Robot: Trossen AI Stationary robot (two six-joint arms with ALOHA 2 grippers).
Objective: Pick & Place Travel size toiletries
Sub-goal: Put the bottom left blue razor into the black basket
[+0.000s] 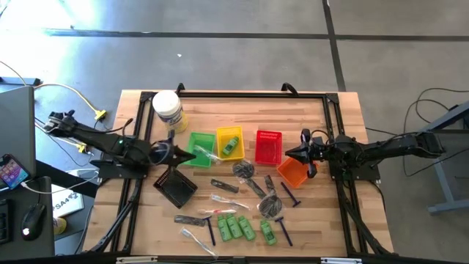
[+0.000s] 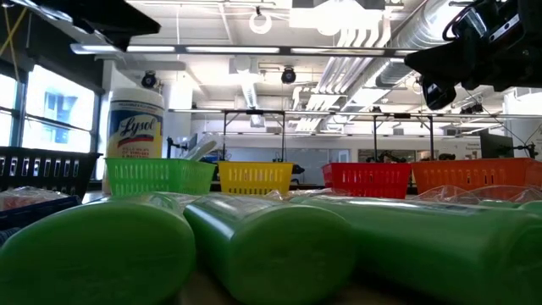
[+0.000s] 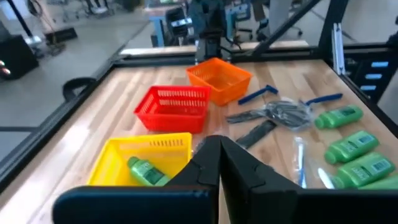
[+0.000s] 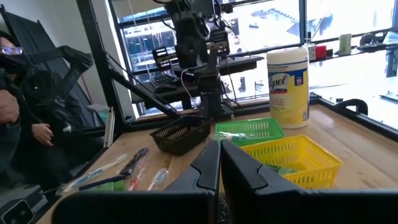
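A: Five baskets stand on the table [image 1: 344, 110]: a green basket [image 1: 199, 143], a yellow basket [image 1: 229, 142], a red basket [image 1: 268, 147], an orange basket [image 1: 293, 173] and a black basket [image 1: 175, 186]. I think they stand in a row so that each kind of toiletry gets its own place.

B: Where are the toiletries now?

A: One green bottle [image 1: 231, 146] lies already in the yellow basket. Most of the others wait on the wood in front of the baskets: a group of green bottles [image 1: 236, 227], a black razor [image 1: 292, 196], a wrapped stick [image 1: 196, 238] and some dark round pieces [image 1: 271, 207] (these I cannot identify well).

B: And the grippers?

A: The left gripper [image 1: 187, 155] hangs beside the green basket, its fingers pressed together with nothing between them, as its wrist view shows. The right gripper [image 1: 292, 154] is between the red and orange baskets, fingers together too and empty. So I judge neither arm carries an item at this moment.

B: What is hard to see?

A: In the low view the green bottles fill the whole foreground and hide almost all the table. The white jar [image 1: 168, 110] is visible there only above the green basket. If something lies inside the green basket, I cannot tell for sure. A person [image 4: 18, 118] sits beyond the table, cut off by the edge.
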